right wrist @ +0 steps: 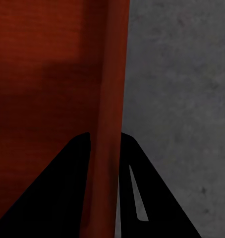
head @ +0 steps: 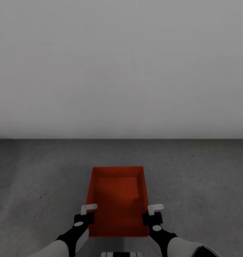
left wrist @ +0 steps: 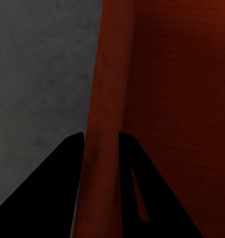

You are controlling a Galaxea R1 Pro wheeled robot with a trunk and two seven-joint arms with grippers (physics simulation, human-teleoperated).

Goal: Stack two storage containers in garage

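1. Head view: an orange-red storage container [head: 118, 200] sits open-topped over the grey concrete floor [head: 35, 178], before a pale grey wall [head: 121, 67]. The left claw [head: 88, 208] and right claw [head: 155, 208] grip its two long walls.
2. Left wrist view: the left claw [left wrist: 100, 144] is clamped astride the container's wall [left wrist: 107, 99].
3. Right wrist view: the right claw [right wrist: 105, 144] is clamped on the opposite wall [right wrist: 112, 74], floor [right wrist: 182, 99] beside it.

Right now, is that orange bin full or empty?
Empty: the head view looks straight into the storage container and shows only its bare orange bottom and walls.
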